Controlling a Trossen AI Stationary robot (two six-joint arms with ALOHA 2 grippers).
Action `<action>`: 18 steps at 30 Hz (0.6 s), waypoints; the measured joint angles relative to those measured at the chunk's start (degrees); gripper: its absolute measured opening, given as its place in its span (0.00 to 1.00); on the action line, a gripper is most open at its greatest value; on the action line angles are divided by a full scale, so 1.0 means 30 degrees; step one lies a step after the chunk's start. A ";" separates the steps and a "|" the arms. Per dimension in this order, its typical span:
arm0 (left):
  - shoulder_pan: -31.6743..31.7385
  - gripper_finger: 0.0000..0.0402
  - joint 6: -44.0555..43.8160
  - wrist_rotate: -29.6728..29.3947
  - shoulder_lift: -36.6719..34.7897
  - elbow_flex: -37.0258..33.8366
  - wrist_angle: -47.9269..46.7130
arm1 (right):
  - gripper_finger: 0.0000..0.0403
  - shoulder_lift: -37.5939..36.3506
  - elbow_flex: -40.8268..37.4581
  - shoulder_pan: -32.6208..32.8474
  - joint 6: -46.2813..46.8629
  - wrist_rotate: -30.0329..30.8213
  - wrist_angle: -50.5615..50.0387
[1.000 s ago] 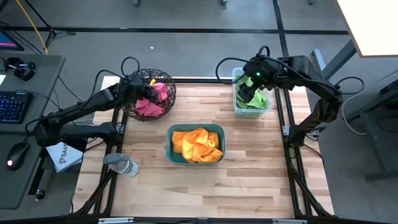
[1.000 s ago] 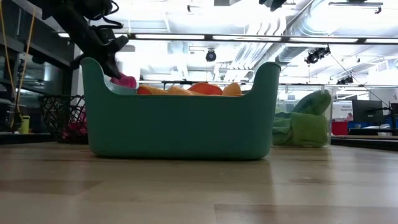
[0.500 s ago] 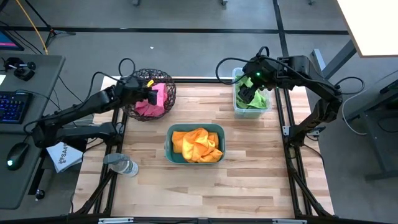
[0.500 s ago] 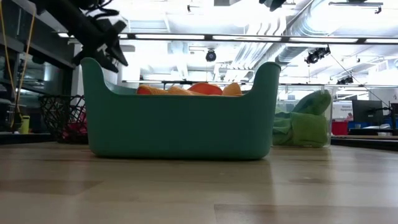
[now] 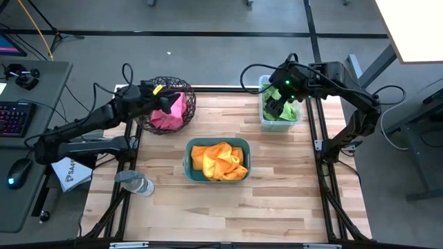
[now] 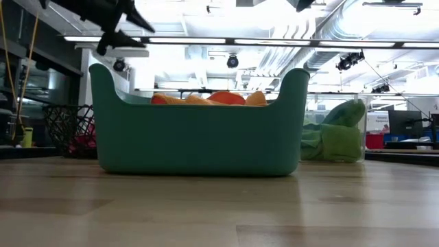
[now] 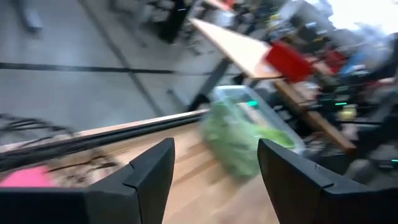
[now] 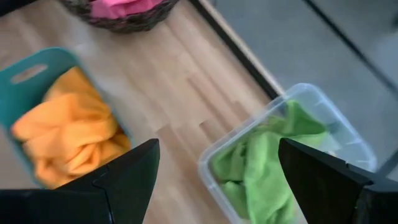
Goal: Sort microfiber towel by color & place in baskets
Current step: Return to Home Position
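- Sorted by color: pink towel (image 5: 170, 116) in the wire basket (image 5: 192, 104), orange towel (image 5: 219, 159) in the teal tub (image 5: 208, 140), green towel (image 5: 289, 111) in the clear bin (image 5: 263, 125).
- Left gripper (image 5: 165, 97) by the wire basket, right gripper (image 5: 275, 107) over the clear bin: fingers wide, empty.

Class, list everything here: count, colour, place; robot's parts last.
Wire basket: one, dark, table's upper left in high view.
Pink towels: count unclear, in the wire basket.
Teal tub: one, table middle.
Orange towels: count unclear, in the teal tub.
Clear bin: one, upper right.
Green towels: count unclear, in the clear bin.
Bottle: one, clear, table's lower left edge.
Packet: one, white, left of the bottle, off the table.
Left gripper: open, dark, over the wire basket.
Right gripper: open, dark, over the clear bin.
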 joint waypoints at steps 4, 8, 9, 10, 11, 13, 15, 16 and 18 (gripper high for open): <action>-0.1352 0.54 -0.0124 0.0289 0.0073 -0.0007 0.1600 | 0.81 -0.0171 -0.0022 0.0472 -0.0335 -0.1254 0.0002; -0.2978 0.54 -0.0116 0.0027 0.0073 0.0000 0.3114 | 0.81 -0.0832 -0.0022 0.1461 -0.0261 -0.1024 0.0000; -0.3368 0.54 -0.0109 -0.0101 0.0081 0.0000 0.3537 | 0.81 -0.1021 -0.0022 0.1701 -0.0074 -0.0874 0.0000; -0.3784 0.54 -0.0103 -0.0309 0.0093 0.0000 0.3888 | 0.81 -0.1214 -0.0022 0.1924 0.0073 -0.0586 0.0000; -0.4175 0.54 -0.0102 -0.0563 0.0157 0.0000 0.4259 | 0.81 -0.1427 -0.0022 0.2149 0.0274 -0.0311 0.0000; -0.4930 0.54 -0.0089 -0.1083 0.0244 0.0000 0.4792 | 0.81 -0.1867 -0.0022 0.2516 0.0659 0.0034 0.0000; -0.5607 0.54 0.0020 -0.1606 0.0378 0.0000 0.5404 | 0.81 -0.2293 -0.0022 0.2842 0.0938 0.0188 0.0000; -0.5939 0.54 0.0136 -0.1852 0.0419 0.0000 0.5651 | 0.81 -0.2485 -0.0022 0.2997 0.1008 0.0288 0.0000; -0.6570 0.54 0.0374 -0.2304 0.0543 0.0000 0.6017 | 0.81 -0.2874 -0.0022 0.3303 0.1260 0.0531 0.0000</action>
